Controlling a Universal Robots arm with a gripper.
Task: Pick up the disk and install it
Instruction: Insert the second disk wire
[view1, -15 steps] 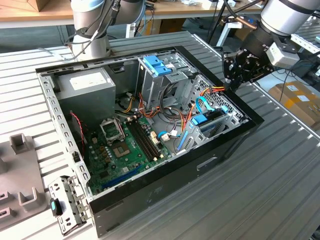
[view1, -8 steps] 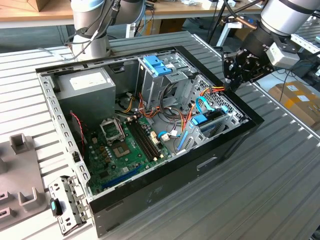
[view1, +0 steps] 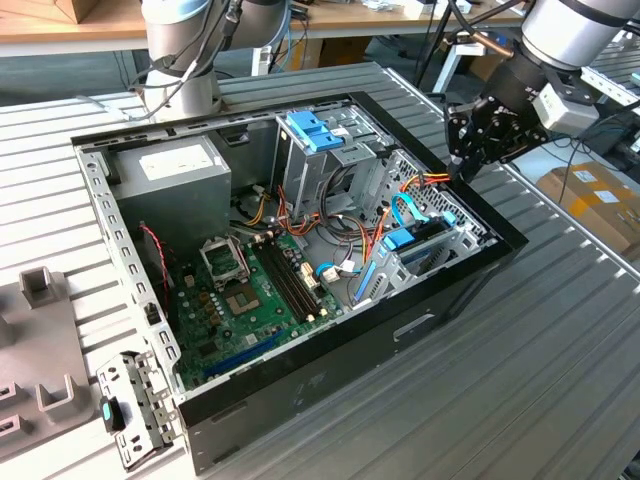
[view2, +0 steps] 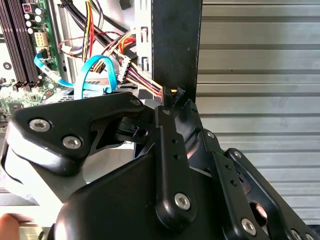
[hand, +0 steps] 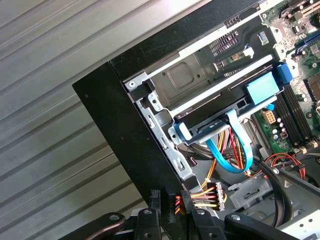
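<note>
Exterior view: disk (view1: 418, 243) on its edge, slotted upright.

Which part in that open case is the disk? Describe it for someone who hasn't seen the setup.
Start at the open black computer case on the ribbed metal table. Go to its corner on the exterior view's right, under the gripper, where a low metal cage sits beside the green motherboard. The disk stands on its edge there: dark, framed in bright blue rails, unlike the blue clip atop the tall grey bay or the thin curved blue cable.

The exterior view looks down from afar; both wrist views hang close over the case (view1: 300, 390) corner.
</note>
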